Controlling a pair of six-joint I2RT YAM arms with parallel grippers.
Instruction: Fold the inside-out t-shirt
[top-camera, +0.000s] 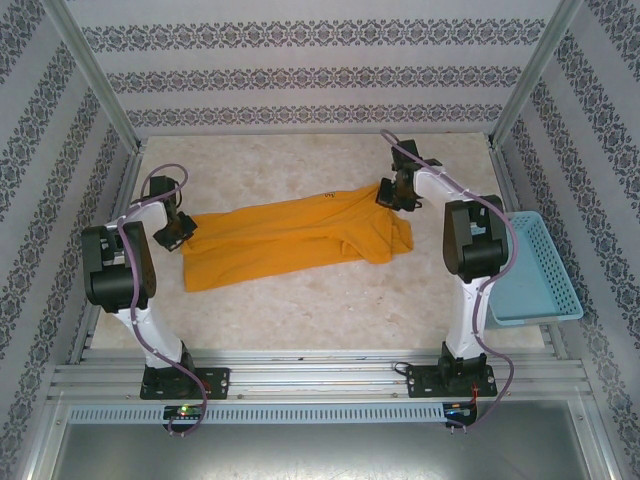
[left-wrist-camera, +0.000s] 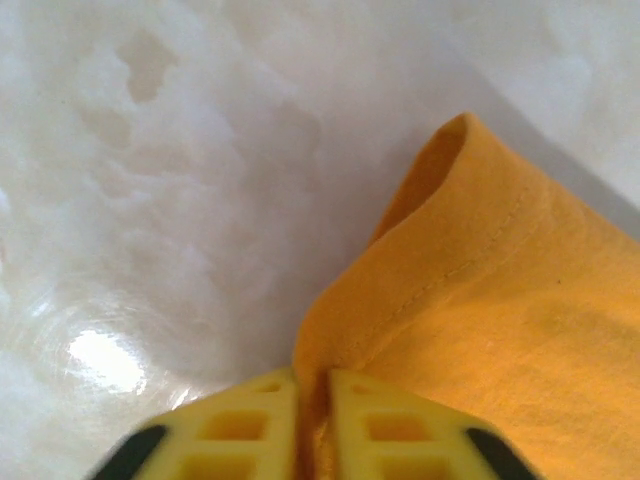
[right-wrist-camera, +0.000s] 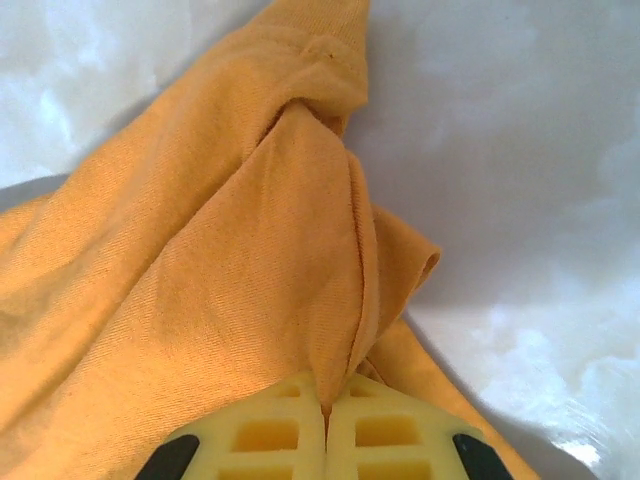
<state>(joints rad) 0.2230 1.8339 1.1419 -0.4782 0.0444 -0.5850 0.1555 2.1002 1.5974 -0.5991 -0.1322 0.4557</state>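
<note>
Marbled worktop carries the t-shirt; your left tool and right tool clamp its opposite ends, probably to stretch it flat.

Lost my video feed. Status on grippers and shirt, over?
Left gripper shut on t-shirt hem, left end. Right gripper shut on bunched cloth, right end. T-shirt rumpled on table. Basket off right, clear of it.

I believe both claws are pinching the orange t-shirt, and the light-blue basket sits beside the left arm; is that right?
Not quite: the top external view shows the basket beside the right arm, not the left. The left claw and right claw are indeed both shut on the t-shirt.
</note>
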